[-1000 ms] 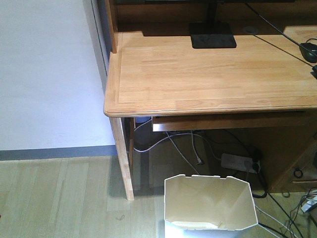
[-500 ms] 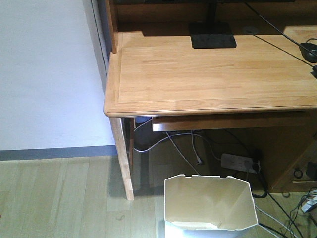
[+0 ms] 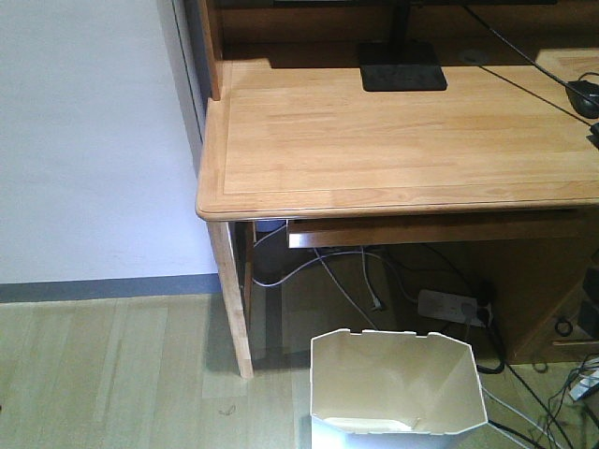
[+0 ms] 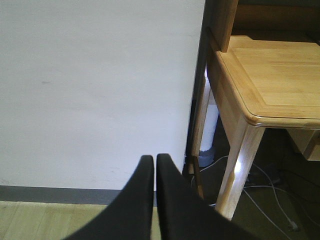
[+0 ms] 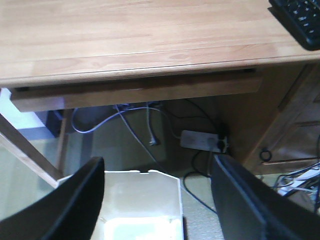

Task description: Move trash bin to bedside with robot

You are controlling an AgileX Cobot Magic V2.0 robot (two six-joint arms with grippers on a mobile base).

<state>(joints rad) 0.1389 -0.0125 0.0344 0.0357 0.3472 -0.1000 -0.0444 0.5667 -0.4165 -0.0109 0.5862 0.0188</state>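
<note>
Wall: a plain white wall (image 3: 94, 140) with a grey skirting strip is seen to the left of the desk.
Desk: a light wooden desk (image 3: 393, 140) with a rounded front corner is set against that wall; a slim wooden tray is fitted under its top.
Floor: pale wood-look flooring (image 3: 112, 374) is laid below.
Bin: the white thin-walled plastic trash bin (image 3: 398, 383) with a cut-corner rim is stood upright on the floor in front of the desk, just right of the desk's left leg. Its mouth is turned upward, and the long axis of its rim is laid left to right, parallel to the desk's front edge.
Right gripper: the black right gripper (image 5: 157, 165) is spread wide, nothing is held, and the bin is seen below, between its fingers.
Left gripper: the black left gripper (image 4: 154, 159) is pressed closed on nothing and is pointed at the wall.
Power strip: a grey power strip (image 3: 451, 306) is laid under the desk among loose cables.
</note>
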